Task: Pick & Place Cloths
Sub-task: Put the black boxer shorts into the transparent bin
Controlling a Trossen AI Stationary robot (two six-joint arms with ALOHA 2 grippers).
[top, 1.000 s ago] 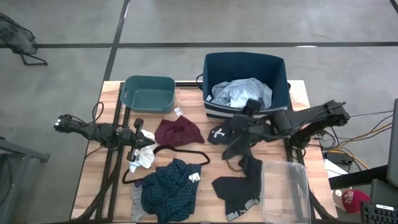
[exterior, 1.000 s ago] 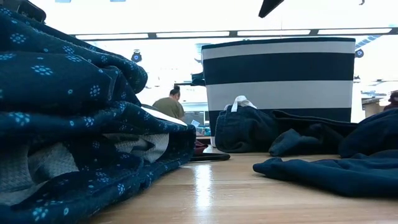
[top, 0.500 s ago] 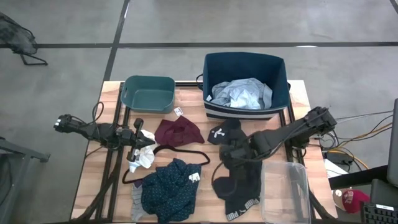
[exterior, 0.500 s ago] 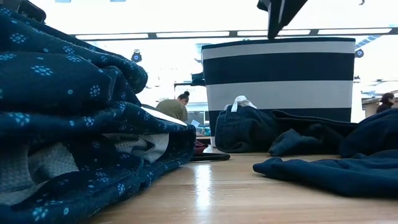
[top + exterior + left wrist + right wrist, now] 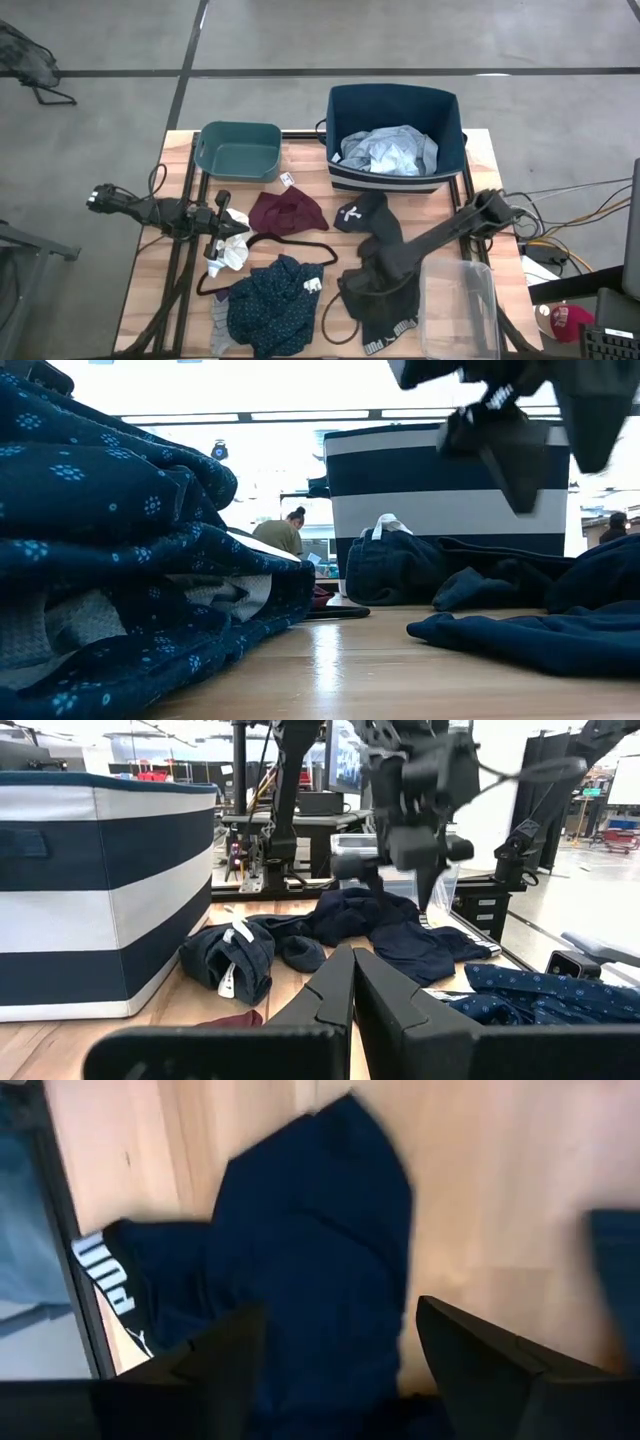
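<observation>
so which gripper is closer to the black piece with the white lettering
The right gripper, open, hangs directly over the black piece near the table's front right. The left gripper, shut, waits across the table beside the white socks.

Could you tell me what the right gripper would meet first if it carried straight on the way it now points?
Most likely the dark navy garment with white lettering on the wooden table: the right gripper, jaws open, points down at it. How far above is unclear.
</observation>
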